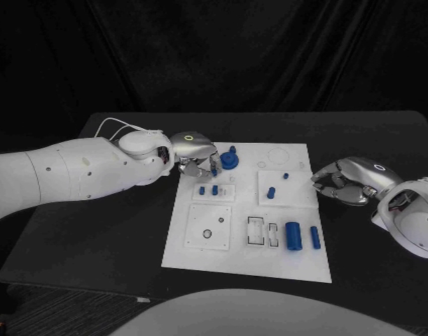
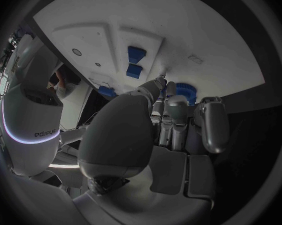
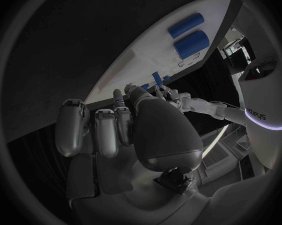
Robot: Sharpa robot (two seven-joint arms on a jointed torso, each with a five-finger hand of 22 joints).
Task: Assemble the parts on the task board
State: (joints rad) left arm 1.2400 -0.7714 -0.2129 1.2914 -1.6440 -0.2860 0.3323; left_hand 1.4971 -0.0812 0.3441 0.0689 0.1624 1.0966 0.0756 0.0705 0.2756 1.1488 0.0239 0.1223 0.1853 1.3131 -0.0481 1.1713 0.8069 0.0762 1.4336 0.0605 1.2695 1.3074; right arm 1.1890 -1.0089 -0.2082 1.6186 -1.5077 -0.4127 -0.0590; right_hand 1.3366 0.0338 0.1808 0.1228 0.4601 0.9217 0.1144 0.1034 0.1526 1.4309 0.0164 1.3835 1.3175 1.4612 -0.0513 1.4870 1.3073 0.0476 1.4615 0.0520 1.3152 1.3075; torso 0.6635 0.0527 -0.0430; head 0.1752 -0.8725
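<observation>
Small blue peg beside the blue gear near the task board's far-left corner meets the left hand's fingertips, grip unclear, seemingly for seating, while the right hand waits curled and empty beside the right edge.

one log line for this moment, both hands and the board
left hand: at small blue peg, grip unclear | right hand: curled, empty, beside task board

Small blue peg partly behind left hand; grip unclear
</observation>
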